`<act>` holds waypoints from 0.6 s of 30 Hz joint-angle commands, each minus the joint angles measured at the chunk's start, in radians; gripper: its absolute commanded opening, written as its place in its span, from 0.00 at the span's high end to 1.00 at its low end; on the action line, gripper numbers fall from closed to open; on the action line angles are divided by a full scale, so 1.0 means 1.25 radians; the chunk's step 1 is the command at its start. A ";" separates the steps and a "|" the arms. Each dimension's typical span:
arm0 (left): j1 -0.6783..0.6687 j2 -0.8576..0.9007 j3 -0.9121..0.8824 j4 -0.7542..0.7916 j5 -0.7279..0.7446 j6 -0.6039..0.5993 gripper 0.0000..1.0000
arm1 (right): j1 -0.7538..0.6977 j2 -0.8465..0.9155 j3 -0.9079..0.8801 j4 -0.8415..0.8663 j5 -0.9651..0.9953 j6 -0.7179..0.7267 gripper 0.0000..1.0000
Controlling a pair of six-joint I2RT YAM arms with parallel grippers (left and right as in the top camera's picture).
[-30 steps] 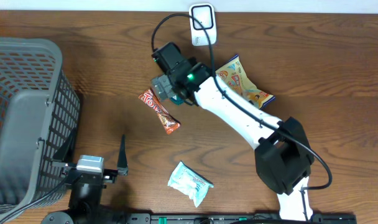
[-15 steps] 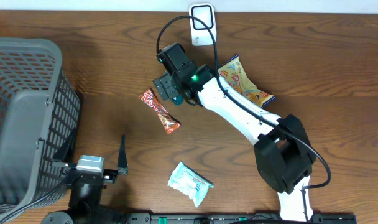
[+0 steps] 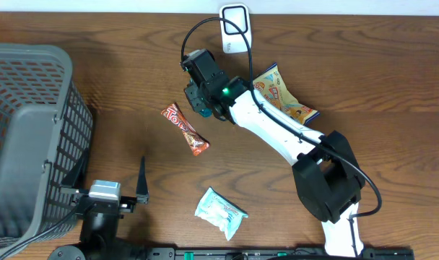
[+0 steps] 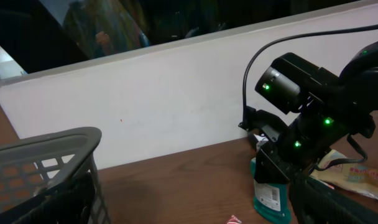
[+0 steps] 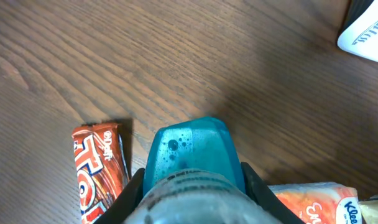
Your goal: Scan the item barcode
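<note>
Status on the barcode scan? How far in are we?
Done: the right gripper is on the teal bottle, with the jaws closed around it.
In hand: the grasp only. The bottle looks not yet lifted.
Left: carry it to the white scanner at the far edge and present its barcode label.
The left gripper sits open beside the basket.

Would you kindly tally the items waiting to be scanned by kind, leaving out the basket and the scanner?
chocolate bar: 1
snack bag: 1
tissue pack: 2
bottle: 1
Total: 5
</note>
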 commanded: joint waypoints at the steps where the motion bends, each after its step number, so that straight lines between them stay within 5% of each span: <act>1: -0.004 -0.005 0.001 0.005 -0.010 0.011 0.00 | -0.005 0.009 -0.006 -0.014 -0.030 0.002 0.99; 18: -0.004 -0.005 0.001 0.005 -0.010 0.011 0.00 | -0.195 -0.219 -0.006 -0.280 -0.500 -0.052 0.99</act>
